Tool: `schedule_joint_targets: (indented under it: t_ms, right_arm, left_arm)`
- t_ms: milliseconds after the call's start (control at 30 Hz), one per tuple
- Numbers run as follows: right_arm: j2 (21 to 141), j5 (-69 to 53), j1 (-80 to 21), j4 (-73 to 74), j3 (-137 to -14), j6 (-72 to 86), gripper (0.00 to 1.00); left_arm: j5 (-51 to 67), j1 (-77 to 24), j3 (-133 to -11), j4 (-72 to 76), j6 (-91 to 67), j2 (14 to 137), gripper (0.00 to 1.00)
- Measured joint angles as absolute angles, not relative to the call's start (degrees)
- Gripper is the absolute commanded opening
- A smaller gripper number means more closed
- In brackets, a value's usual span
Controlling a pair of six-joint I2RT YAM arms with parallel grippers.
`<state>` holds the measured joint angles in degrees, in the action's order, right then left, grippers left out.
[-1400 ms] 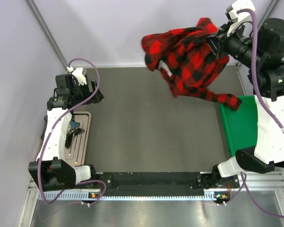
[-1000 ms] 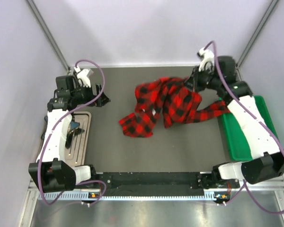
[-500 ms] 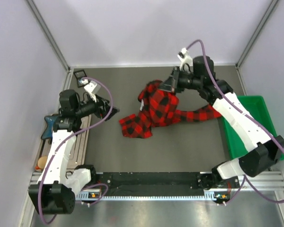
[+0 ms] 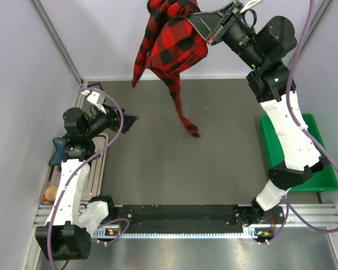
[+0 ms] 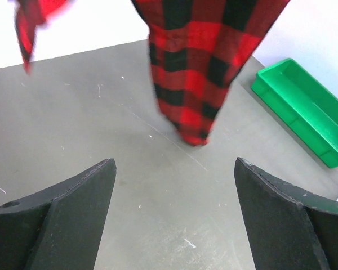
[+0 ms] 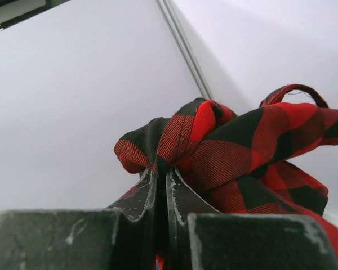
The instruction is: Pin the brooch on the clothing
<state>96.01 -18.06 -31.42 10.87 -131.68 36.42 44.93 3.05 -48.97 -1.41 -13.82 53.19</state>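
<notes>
The clothing is a red-and-black plaid shirt, bunched and hanging in the air at the back of the workspace. One sleeve dangles down to just above the table. My right gripper is raised high and shut on a fold of the shirt; the right wrist view shows the gripper with its jaws pinched together on plaid cloth. My left gripper stands open well above the left of the table, pointing at the hanging sleeve. Nothing lies between its fingers. The brooch is out of view.
A green bin sits at the table's right edge, seen also as the green bin in the left wrist view. At the left edge lies a tan tray, with a dark blue object and a round orange-brown object beside it.
The right arm has swung up and lifted the shirt off the table, so that it now hangs in the air. The left gripper has stayed open near the same spot.
</notes>
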Motion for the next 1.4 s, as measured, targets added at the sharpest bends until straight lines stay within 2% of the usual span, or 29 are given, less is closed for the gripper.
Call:
schedule_joint_targets:
  t_ms: [100,400,533,600,667,700,733,800,933,1033,1200,1400]
  right_arm:
    - [93.25,-16.67,-31.46,9.82,-127.81,36.69,0.00]
    - [72.69,-9.93,-32.32,15.57,-92.86,36.27,0.00]
    - [67.00,-5.76,-34.15,22.20,-85.67,41.32,0.00]
    - [68.16,-4.49,-34.35,25.71,-85.17,45.12,0.01]
    - [71.48,-3.36,-34.35,28.69,-85.73,48.75,0.26]
    - [74.39,-2.50,-34.35,29.89,-86.19,50.70,0.52]
    - [77.03,-1.67,-34.24,30.15,-86.41,51.72,0.67]
    - [83.61,-1.10,-33.41,30.70,-86.41,52.51,0.85]
    - [95.29,-5.98,-27.88,31.86,-87.15,45.45,0.93]
    - [99.15,-13.80,-21.61,32.58,-88.68,37.17,0.96]
    - [97.73,-26.94,-14.87,32.53,-88.66,19.11,0.96]
    - [94.74,-35.24,-16.45,32.49,-85.80,3.40,0.93]
  left_arm:
    - [44.91,3.05,-48.95,-1.15,-14.09,53.15,0.91]
    - [48.75,3.09,-48.95,-4.73,-6.79,49.98,0.88]
    - [53.87,3.03,-48.95,-7.94,-1.83,50.83,0.85]
    - [55.40,2.90,-48.97,-10.50,1.54,52.07,0.85]
    - [56.18,2.76,-48.97,-12.84,4.34,53.63,0.85]
    - [56.23,2.57,-48.97,-14.13,5.93,54.63,0.86]
    - [56.25,2.44,-48.97,-15.44,7.73,55.86,0.86]
    - [56.05,2.07,-48.97,-17.17,10.28,57.74,0.86]
    - [54.85,0.27,-48.97,-19.40,15.16,61.78,0.86]
    - [54.04,-2.24,-48.93,-20.01,17.45,64.47,0.86]
    - [54.78,-4.32,-47.20,-17.23,16.08,70.48,0.84]
    - [53.58,-7.57,-42.81,-9.26,10.20,76.53,0.83]
